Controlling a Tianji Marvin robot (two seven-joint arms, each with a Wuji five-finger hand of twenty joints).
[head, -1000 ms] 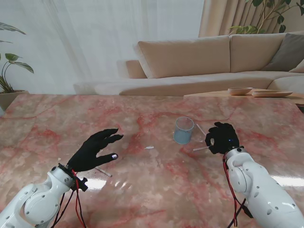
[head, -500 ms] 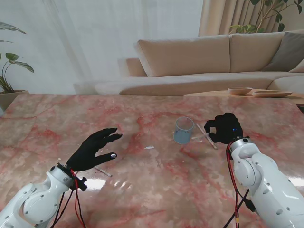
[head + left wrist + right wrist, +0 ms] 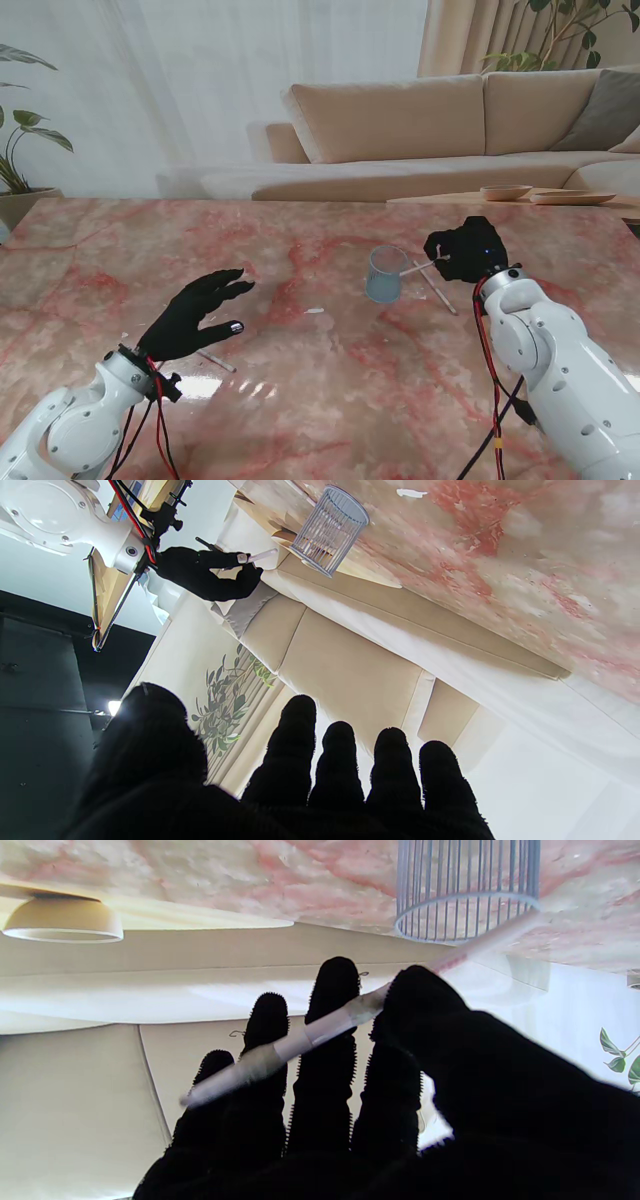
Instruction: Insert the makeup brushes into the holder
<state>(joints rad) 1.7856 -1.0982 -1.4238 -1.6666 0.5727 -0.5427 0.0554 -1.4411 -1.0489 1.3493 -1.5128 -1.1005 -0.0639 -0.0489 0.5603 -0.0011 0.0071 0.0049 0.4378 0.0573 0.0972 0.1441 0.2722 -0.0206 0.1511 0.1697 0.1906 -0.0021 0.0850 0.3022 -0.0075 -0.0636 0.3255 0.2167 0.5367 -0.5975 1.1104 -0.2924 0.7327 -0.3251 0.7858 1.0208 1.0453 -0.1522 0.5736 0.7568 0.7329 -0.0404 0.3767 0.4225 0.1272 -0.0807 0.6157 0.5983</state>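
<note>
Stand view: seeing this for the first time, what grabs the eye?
The black-gloved right hand pinches a pale makeup brush, its tip at the rim of the blue wire holder mid-table. Another brush lies on the marble just right of the holder. The left hand hovers open, nearer to me.

Holder [image 3: 386,275] left of loose brush [image 3: 437,288]

I found no text, label, brand, number or sign that could be read in any of the views.
</note>
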